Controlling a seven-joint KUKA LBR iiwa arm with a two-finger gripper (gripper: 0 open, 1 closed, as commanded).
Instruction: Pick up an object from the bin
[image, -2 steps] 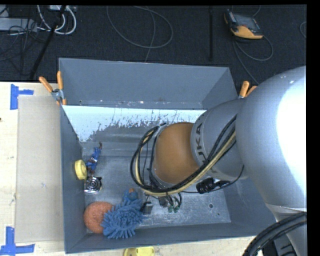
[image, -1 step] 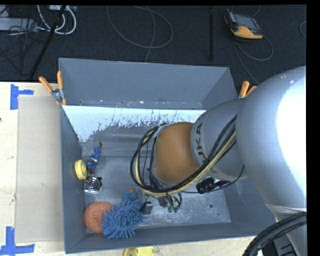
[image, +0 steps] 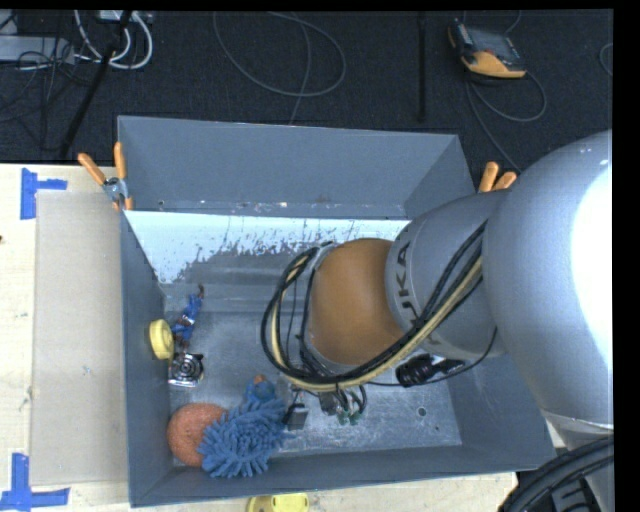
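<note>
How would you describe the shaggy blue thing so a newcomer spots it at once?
Find the grey bin and look to its lower left corner. There, beside a round orange ball, lies the blue thing. It alone is a mop-like tuft of thick strands.

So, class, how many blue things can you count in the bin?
2. A small blue piece lies near the left wall, beside the yellow thing; a shaggy blue duster lies at the front, against the orange ball. The arm may hide others.
</note>
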